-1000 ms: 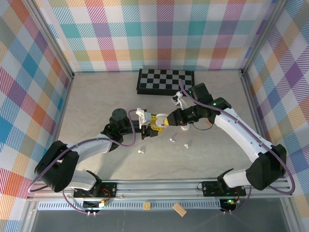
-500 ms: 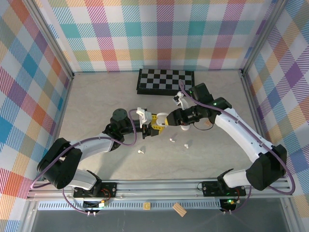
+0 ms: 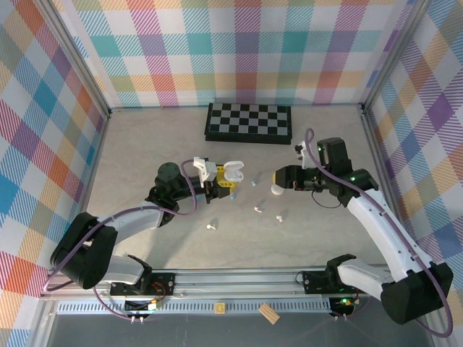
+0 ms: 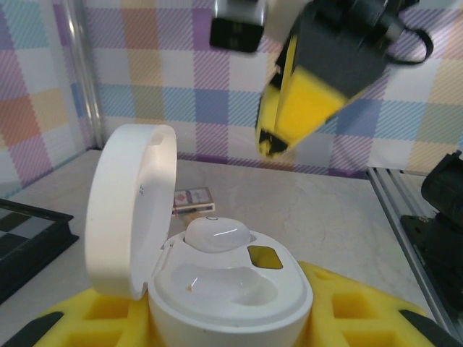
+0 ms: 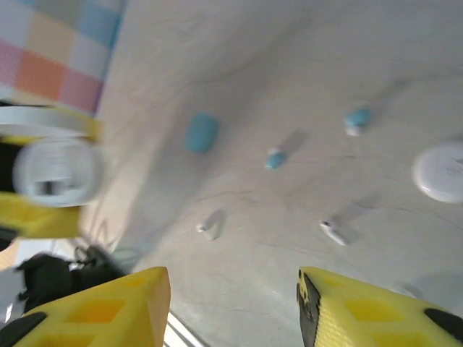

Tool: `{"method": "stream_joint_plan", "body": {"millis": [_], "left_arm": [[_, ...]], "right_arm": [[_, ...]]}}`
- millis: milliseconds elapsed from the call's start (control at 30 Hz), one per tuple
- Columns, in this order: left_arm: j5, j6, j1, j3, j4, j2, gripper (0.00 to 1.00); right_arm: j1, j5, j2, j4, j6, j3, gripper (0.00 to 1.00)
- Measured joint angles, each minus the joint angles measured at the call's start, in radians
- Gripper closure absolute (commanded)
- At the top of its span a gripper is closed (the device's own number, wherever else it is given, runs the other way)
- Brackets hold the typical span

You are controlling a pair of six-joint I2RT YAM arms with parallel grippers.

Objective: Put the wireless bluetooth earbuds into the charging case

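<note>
My left gripper [image 3: 226,178] is shut on the open white charging case [image 4: 224,289], whose lid [image 4: 130,210] stands up on the left. One white earbud [image 4: 217,233] sits in the far slot; the near slot is empty. My right gripper [image 3: 279,178] hovers to the right of the case, apart from it, open with nothing between its yellow fingers [image 5: 94,303]. Below it on the table lie three white earbuds [image 5: 208,230] [image 5: 333,231] and two light blue earbuds [image 5: 275,157] [image 5: 356,119]. In the top view, white earbuds lie at the front [image 3: 210,226] [image 3: 257,210] [image 3: 278,216].
A closed white case [image 5: 441,171] and a light blue case [image 5: 200,132] lie on the table. A folded chessboard [image 3: 248,121] rests at the back wall. A small printed box [image 4: 192,199] lies beyond the held case. Plaid walls enclose the table.
My right gripper has pulled back to the right, away from the held case, and its jaws have opened. The left gripper has shifted the case slightly toward the back.
</note>
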Motion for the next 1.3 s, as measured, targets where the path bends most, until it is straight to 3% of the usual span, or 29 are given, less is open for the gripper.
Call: {"method": "stream_joint_plan", "body": {"millis": [233,500,967,1300], "left_arm": [[0.004,-0.004,0.005,0.000,-0.003,-0.055,0.66],[0.023,-0.037,0.005,-0.013,0.020,-0.061,0.66],[0.034,-0.092,0.005,-0.013,0.040,-0.075,0.66],[0.034,-0.113,0.005,-0.013,0.073,-0.075,0.66]], "right_arm": [[-0.029,0.019,0.100,0.002,0.018,-0.135,0.45],[-0.034,-0.004,0.245,0.136,-0.024,-0.268,0.45],[-0.034,-0.028,0.449,0.319,-0.044,-0.296,0.47],[-0.043,-0.043,0.460,0.349,-0.037,-0.323,0.52]]}}
